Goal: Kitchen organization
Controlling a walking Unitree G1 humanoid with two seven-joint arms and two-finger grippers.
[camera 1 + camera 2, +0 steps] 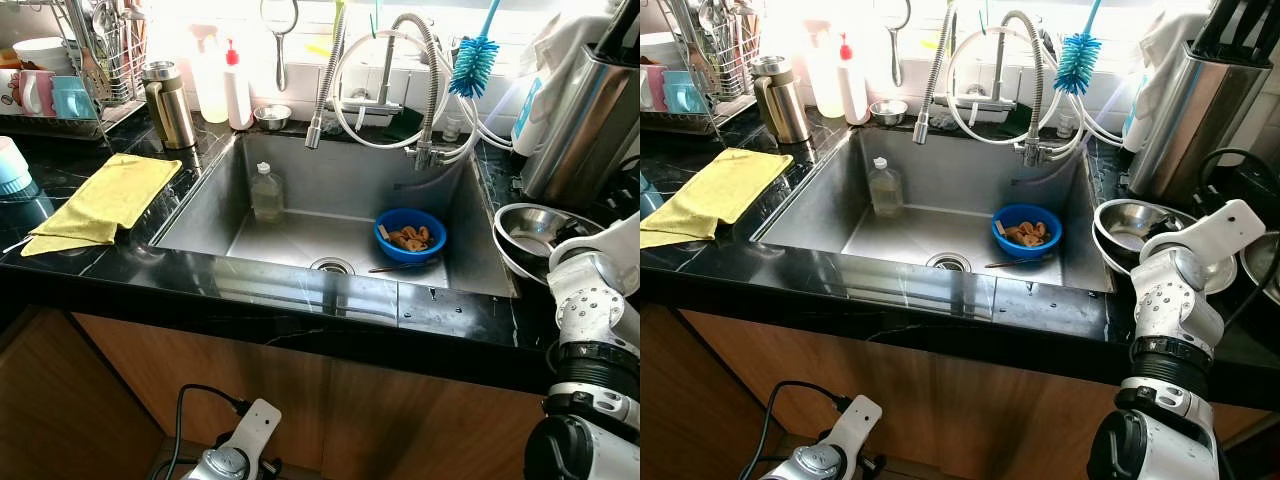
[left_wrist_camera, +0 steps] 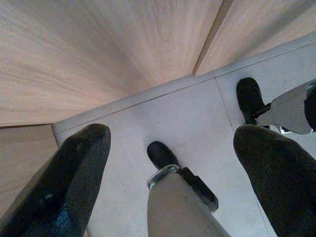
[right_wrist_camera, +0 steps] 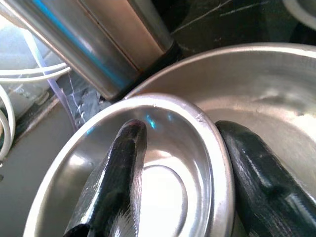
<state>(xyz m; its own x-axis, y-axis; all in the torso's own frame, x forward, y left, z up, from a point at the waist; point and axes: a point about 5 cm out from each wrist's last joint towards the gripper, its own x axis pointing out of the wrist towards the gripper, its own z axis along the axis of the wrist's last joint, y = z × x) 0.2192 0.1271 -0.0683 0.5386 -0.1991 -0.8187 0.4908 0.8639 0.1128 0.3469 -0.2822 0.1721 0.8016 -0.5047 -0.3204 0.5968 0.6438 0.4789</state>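
Note:
On the black counter right of the sink (image 1: 300,240) sit nested steel bowls (image 1: 535,232). My right gripper (image 3: 180,131) is down over them, open, with one finger inside the smaller bowl (image 3: 148,182) and the other outside its rim, over the larger bowl (image 3: 261,94). My right arm (image 1: 1180,290) rises at the counter's right end. A blue bowl (image 1: 410,233) with food scraps and a clear plastic bottle (image 1: 265,190) stand in the sink. My left gripper (image 2: 175,138) hangs open near the floor, low in front of the cabinet.
A yellow cloth (image 1: 105,200) lies on the counter left of the sink, with a steel flask (image 1: 168,103) and a dish rack (image 1: 60,70) behind. A tall steel canister (image 1: 590,120) stands behind the bowls. A spring faucet hose (image 1: 325,80) and blue brush (image 1: 472,65) hang over the sink.

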